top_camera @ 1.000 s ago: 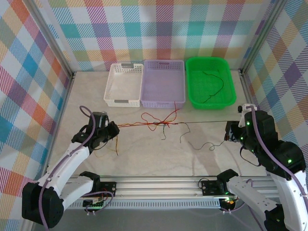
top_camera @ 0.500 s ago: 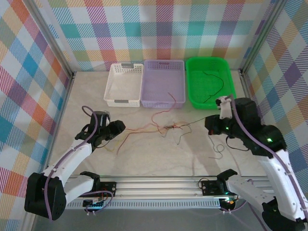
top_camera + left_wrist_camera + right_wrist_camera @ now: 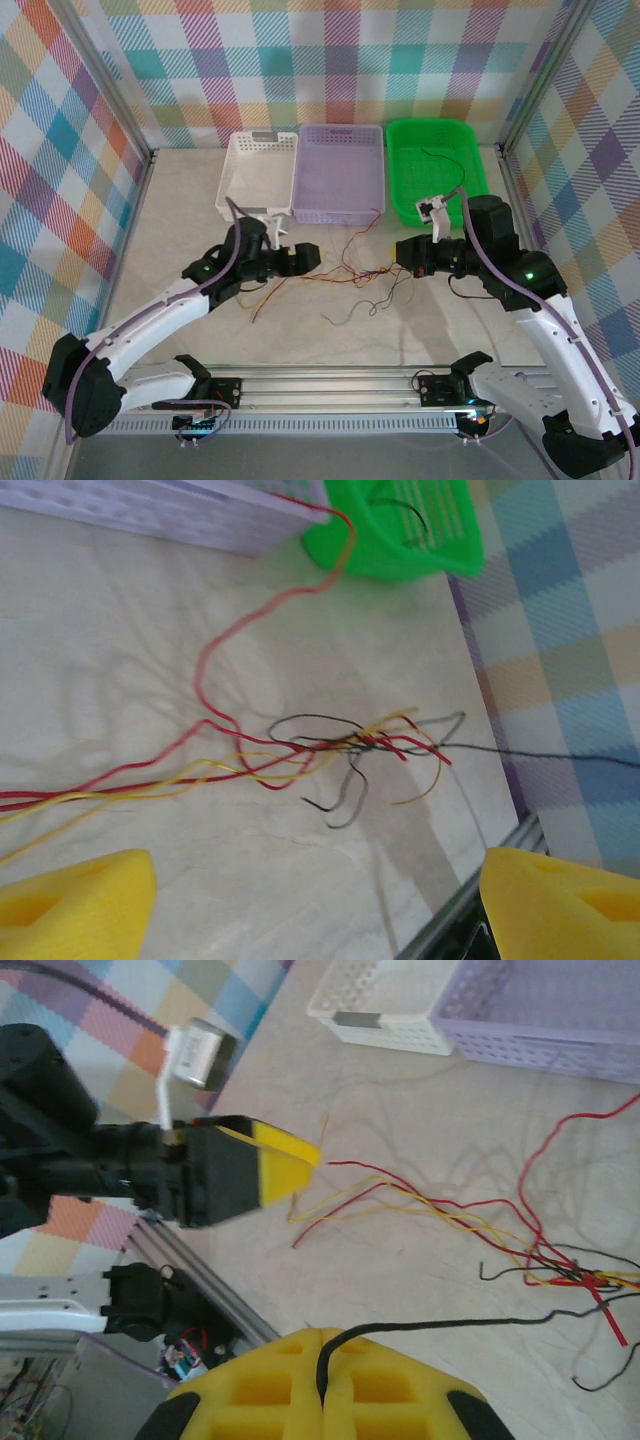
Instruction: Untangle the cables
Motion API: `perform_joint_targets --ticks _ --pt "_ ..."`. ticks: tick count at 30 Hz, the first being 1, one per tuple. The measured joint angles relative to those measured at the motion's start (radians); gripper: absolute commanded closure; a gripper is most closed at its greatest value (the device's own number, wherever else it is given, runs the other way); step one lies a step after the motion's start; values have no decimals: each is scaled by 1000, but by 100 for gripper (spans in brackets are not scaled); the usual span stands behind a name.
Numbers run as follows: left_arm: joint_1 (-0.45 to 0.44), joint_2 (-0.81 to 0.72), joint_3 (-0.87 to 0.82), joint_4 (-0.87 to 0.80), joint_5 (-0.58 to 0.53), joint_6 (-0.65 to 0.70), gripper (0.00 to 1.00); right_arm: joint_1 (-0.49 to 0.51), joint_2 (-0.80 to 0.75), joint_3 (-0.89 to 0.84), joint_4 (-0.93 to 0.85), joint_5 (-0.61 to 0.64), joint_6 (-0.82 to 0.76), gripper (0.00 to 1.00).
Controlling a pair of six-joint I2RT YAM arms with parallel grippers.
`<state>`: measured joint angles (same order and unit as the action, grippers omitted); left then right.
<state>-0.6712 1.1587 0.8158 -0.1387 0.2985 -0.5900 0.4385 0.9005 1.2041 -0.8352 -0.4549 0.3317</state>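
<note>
Two grippers face each other well above the table (image 3: 180, 200). The left gripper (image 3: 305, 258) has its yellow fingers (image 3: 75, 905) spread wide, pointing at the tangle. The right gripper (image 3: 320, 1360) is pressed together on a black cable (image 3: 450, 1325) leading out of it. The cables (image 3: 362, 275) lie knotted on the table between them, red, yellow and black strands crossing. One red cable (image 3: 205, 670) loops up to the lilac basket's (image 3: 340, 210) front corner, beside the green basket (image 3: 440, 218).
</note>
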Motion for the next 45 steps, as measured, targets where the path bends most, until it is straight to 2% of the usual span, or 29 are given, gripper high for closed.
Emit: perform_joint_targets --ticks 6,15,21,25,27,33,37,45 --pt "-80 150 6 87 2 11 17 0 -1 0 42 -100 13 100" --pt "-166 354 81 177 27 11 19 0 -45 -31 86 -168 34 100" --pt "-191 437 141 218 26 10 23 0 -63 -65 105 -204 54 100" --pt "-191 483 158 250 29 -3 32 0 -85 -79 112 -221 64 100" --pt "-191 503 162 267 36 -16 34 0 -97 -79 116 -225 68 100" --pt "-191 520 162 322 61 -42 52 -1 -117 -84 125 -232 75 100" --pt "-191 523 155 378 75 -72 58 -1 -120 -102 142 -236 80 100" --pt "-197 546 129 443 99 -119 79 -1 -136 -125 151 -235 84 100"
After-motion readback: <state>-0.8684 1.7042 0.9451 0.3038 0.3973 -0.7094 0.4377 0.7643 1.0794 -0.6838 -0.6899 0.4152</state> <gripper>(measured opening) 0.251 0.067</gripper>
